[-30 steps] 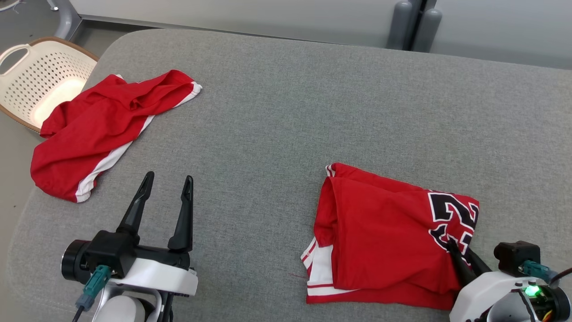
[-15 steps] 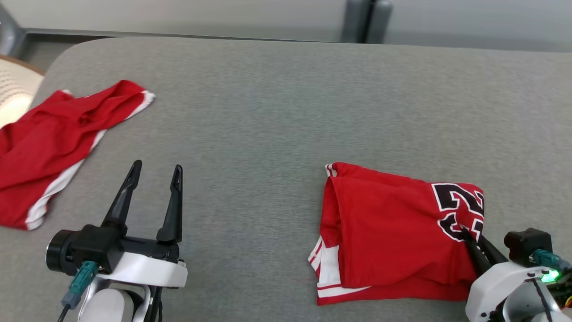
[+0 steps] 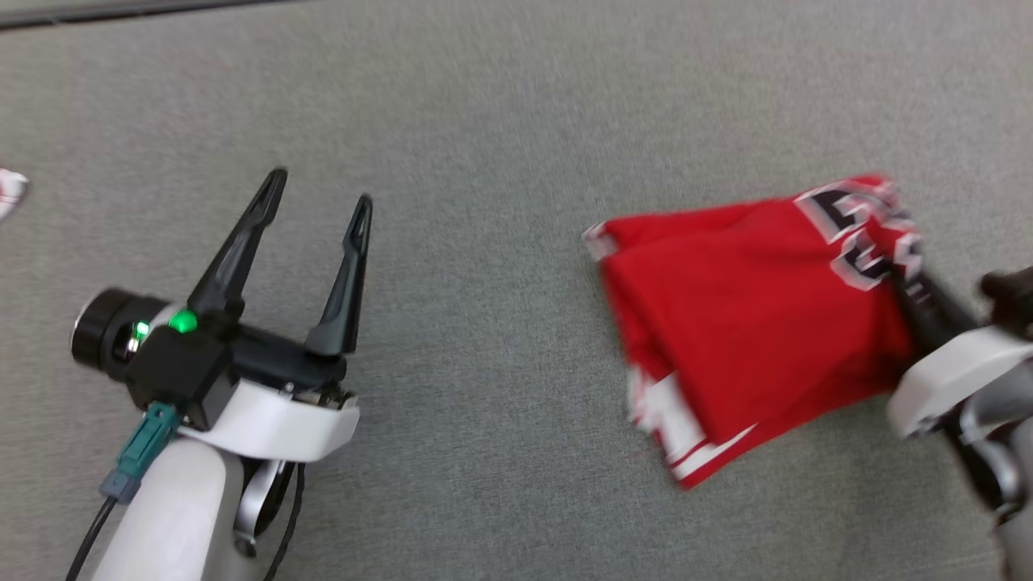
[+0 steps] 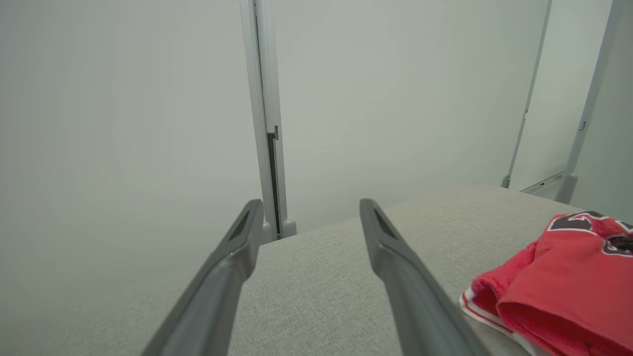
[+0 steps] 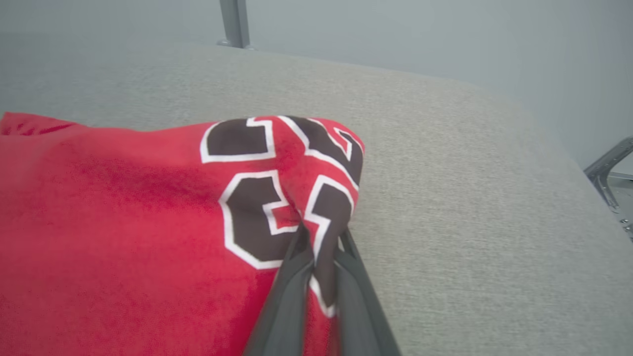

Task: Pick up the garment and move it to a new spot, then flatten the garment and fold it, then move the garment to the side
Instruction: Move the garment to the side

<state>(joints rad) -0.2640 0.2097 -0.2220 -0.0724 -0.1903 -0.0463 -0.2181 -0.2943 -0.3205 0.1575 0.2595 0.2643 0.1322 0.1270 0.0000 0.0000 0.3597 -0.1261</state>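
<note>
The garment (image 3: 750,323) is a folded red jersey with white trim and a black number, lying on the grey cushioned surface (image 3: 500,161) at the right. My right gripper (image 3: 908,282) is shut on its numbered corner. In the right wrist view the two dark fingers (image 5: 296,277) pinch a fold of the jersey (image 5: 123,222) and that corner stands raised. My left gripper (image 3: 321,187) hovers open and holds nothing, well to the left of the garment. In the left wrist view that gripper (image 4: 311,205) points at the wall, with the garment (image 4: 564,287) at the lower right.
A scrap of another red and white garment (image 3: 10,192) shows at the left edge. Pale wall panels with a post (image 4: 269,148) stand behind the surface. A metal frame (image 5: 606,170) lies past the surface's right edge.
My right gripper closed on the garment's numbered corner and drew it up and away. The head camera swung, so the basket and most of the other garment left the picture.
</note>
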